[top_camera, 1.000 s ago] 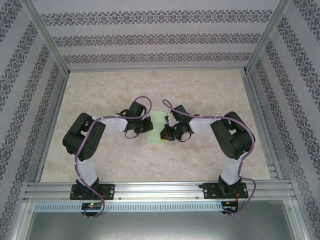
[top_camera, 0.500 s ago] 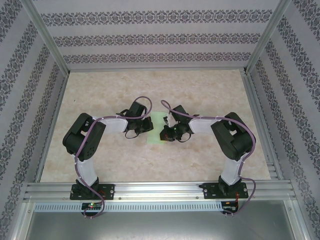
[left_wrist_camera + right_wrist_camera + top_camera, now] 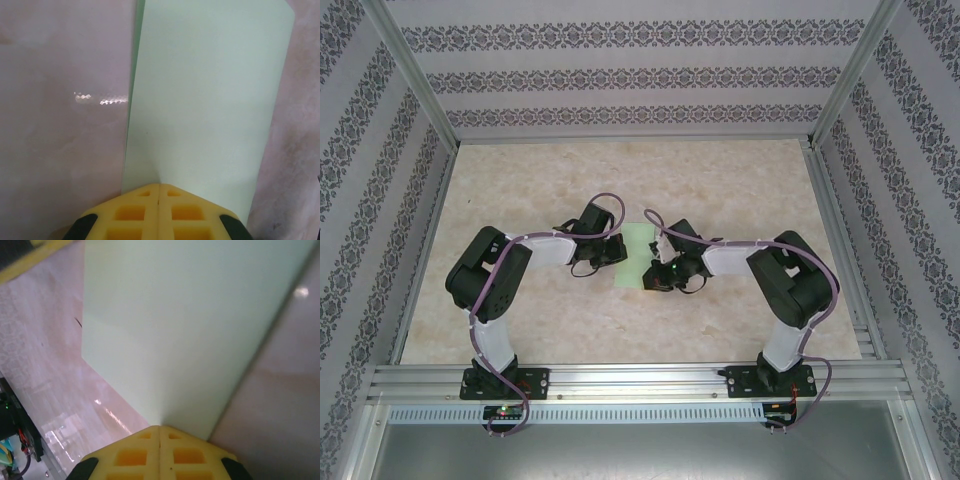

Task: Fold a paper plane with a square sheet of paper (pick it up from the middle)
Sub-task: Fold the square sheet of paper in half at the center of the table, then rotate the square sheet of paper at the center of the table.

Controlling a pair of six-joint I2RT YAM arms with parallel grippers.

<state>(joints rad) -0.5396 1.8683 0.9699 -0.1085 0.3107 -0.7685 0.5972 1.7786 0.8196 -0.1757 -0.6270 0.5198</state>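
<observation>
The square sheet of paper is pale green and lies on the marble table top as a narrow folded rectangle between the two grippers. From the left, my left gripper is shut, and its yellow tips rest on the sheet near its left edge. A second layer peeks out along that edge. From the right, my right gripper is also shut, its tips pressed on the sheet near the near right edge. The paper plane is not finished yet.
Patterned walls and aluminium posts enclose the table on three sides. An aluminium rail with both arm bases runs along the near edge. Bare marble surface stretches behind the paper and on both sides.
My right gripper has slid a little toward the near edge along the paper, and its elbow has swung outward to the right. The left arm and the paper have stayed put.
</observation>
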